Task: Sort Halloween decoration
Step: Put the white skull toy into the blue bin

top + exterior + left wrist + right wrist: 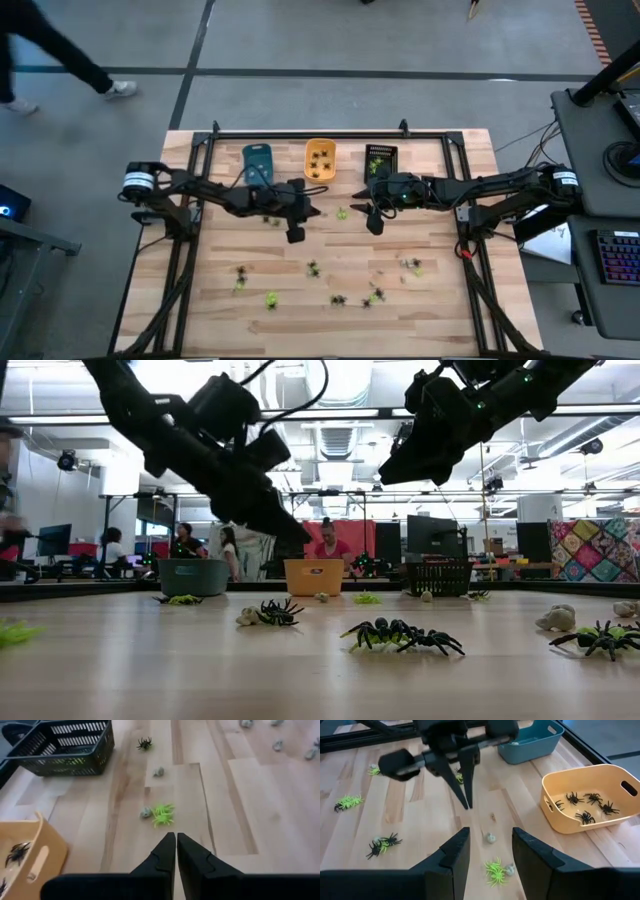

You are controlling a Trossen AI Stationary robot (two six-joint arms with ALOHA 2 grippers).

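My right gripper [490, 855] hangs above the table with its jaws standing apart and empty, over the yellow-green spider [495, 870] that lies just in front of the three trays. My left gripper [176, 851] hovers close by with its fingers pressed together, holding nothing, its tips aimed at the same spider.

The rest of the decorations are scattered: black, green and pale figures lie across the near half of the table [440, 300], well apart from me. The orange tray [585, 800] already holds black spiders, the black basket [65, 745] shows green ones inside, and the blue tray [532, 740] sits beyond.

To do this pick well, I judge I should descend straight over the green spider and centre its body between my right fingers, since the legs are thin and would slip. A small pale figure [509, 868] touches its side and another [490, 838] lies just beyond; I should angle my jaws so that neither is caught. My left gripper is near enough to collide, so it ought to stay clear. The black basket looks like the destination.
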